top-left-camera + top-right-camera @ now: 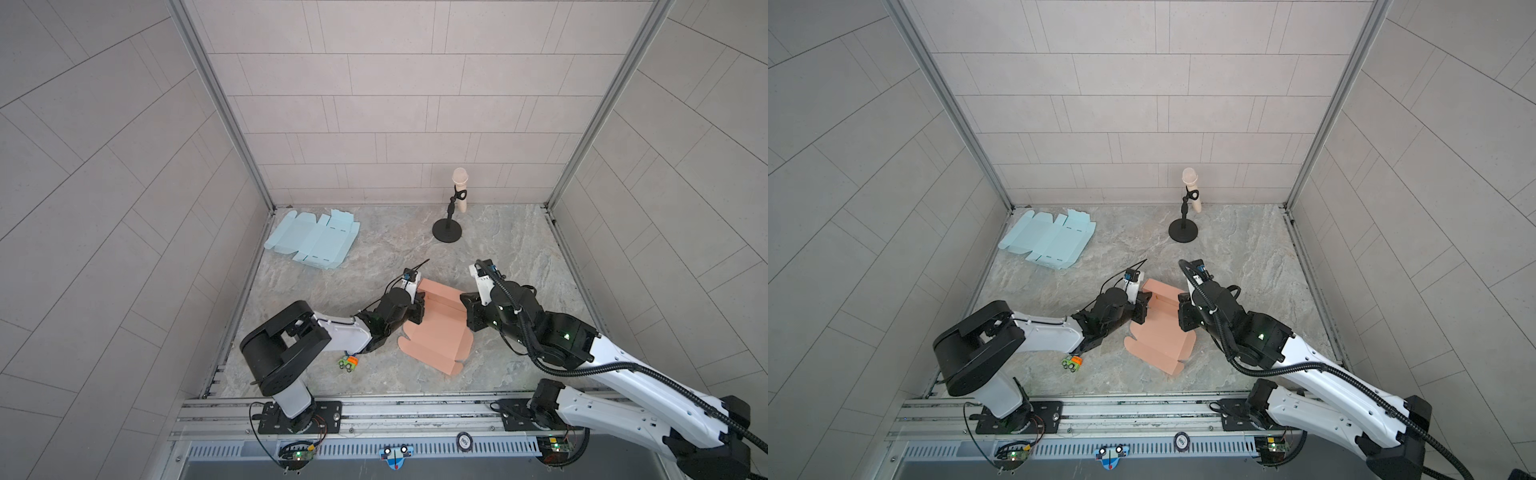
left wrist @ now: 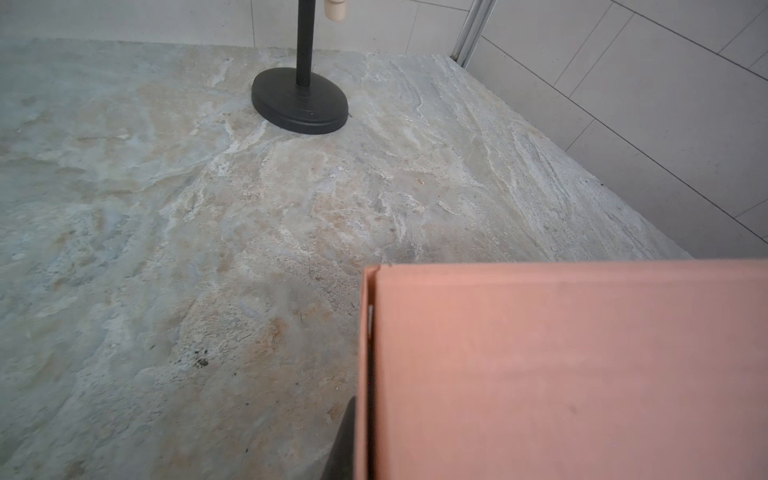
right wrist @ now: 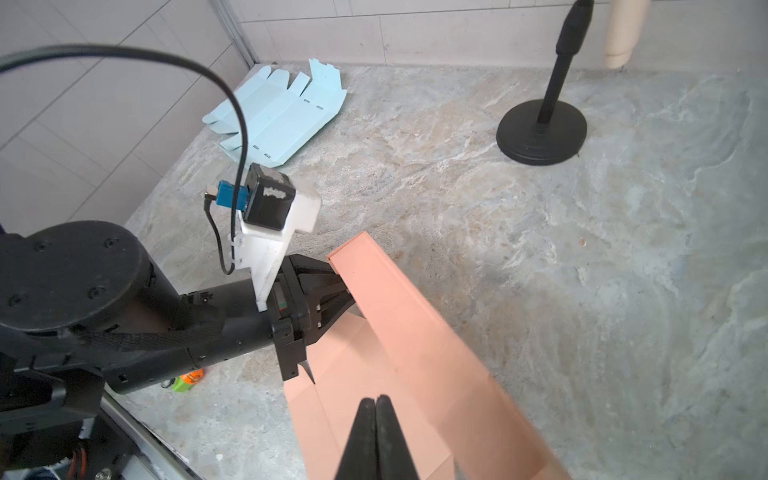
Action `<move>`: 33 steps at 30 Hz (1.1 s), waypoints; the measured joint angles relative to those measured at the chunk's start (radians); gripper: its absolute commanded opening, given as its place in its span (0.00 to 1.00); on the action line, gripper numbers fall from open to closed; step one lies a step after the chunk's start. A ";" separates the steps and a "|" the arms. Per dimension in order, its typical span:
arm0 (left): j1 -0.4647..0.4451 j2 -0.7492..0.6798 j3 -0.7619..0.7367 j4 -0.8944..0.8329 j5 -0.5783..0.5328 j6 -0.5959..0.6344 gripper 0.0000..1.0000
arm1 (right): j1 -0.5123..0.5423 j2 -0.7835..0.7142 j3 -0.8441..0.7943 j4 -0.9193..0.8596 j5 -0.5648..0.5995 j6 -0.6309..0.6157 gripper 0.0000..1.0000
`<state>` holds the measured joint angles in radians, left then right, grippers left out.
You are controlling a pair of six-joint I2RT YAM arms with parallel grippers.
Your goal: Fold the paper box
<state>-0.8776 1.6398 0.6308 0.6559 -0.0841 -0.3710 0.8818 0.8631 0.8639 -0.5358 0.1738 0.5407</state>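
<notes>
The pink paper box (image 1: 432, 332) (image 1: 1158, 332) lies mid-table, mostly flat, with its far wall folded up. My left gripper (image 1: 419, 309) (image 1: 1142, 309) is at the left end of that raised wall and shut on it. In the right wrist view its black jaws (image 3: 328, 299) pinch the wall's end. In the left wrist view the pink wall (image 2: 561, 374) fills the lower right, with one dark finger (image 2: 345, 440) showing beside it. My right gripper (image 1: 467, 309) (image 1: 1183, 309) (image 3: 376, 401) is at the wall's right end, over the box's flat panel (image 3: 353, 374). It is shut with nothing between its fingers.
A flat light-blue box blank (image 1: 311, 239) (image 3: 278, 112) lies at the back left. A black microphone stand (image 1: 448, 228) (image 2: 299, 99) with a cream microphone (image 1: 460, 187) stands at the back. A small green and orange toy (image 1: 348, 363) sits under the left arm. Tiled walls enclose three sides.
</notes>
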 measured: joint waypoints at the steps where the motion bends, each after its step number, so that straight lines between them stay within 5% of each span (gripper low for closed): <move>1: 0.000 -0.011 0.013 -0.034 -0.005 -0.012 0.06 | 0.010 0.003 0.000 -0.011 0.018 -0.002 0.00; 19: -0.003 -0.118 0.051 -0.249 -0.028 -0.077 0.05 | 0.015 -0.016 -0.121 0.053 0.220 0.010 0.00; 33: -0.023 -0.183 0.032 -0.244 -0.023 -0.072 0.05 | -0.024 -0.018 -0.169 0.146 0.208 0.052 0.00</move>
<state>-0.9001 1.4570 0.6632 0.4118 -0.1066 -0.4435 0.8581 0.8448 0.6952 -0.3901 0.3817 0.5930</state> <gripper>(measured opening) 0.093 0.052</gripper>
